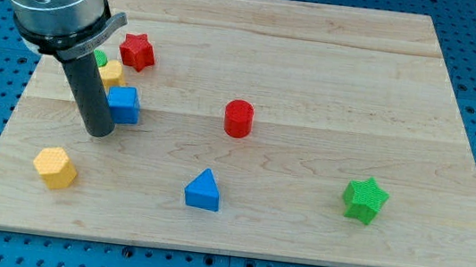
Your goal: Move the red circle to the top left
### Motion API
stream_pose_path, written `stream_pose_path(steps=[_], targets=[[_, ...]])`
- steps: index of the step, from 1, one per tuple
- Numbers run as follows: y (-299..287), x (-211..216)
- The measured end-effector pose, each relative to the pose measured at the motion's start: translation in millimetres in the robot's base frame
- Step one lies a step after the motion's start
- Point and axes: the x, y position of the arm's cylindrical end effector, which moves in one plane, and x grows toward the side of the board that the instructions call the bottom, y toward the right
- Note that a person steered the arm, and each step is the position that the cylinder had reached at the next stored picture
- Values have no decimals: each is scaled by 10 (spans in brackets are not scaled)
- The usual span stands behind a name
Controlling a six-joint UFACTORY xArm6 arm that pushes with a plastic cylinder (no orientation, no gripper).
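Note:
The red circle (239, 118), a short cylinder, stands near the middle of the wooden board (336, 64). My tip (98, 132) is down on the board at the view's left, well left of the red circle. It sits just left of and below the blue cube (123, 104), close to it or touching; I cannot tell which. The rod hangs from the grey arm body at the view's top left.
A red star (138, 51) lies at the upper left. A yellow block (112, 72) and a green block (100, 58) are partly hidden behind the rod. A yellow hexagon (55, 167), a blue triangle (204, 191) and a green star (364, 199) lie along the bottom.

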Motion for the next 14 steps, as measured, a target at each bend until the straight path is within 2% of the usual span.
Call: stream_pose_path(steps=[1,2,3,5,8,9,11,13,14], targets=[[0,0],[361,-12],[409,-240],[1612,-45],[1849,-1321],[1969,-1487],[2249,-1548],[663,-1971],[1402,-1898]])
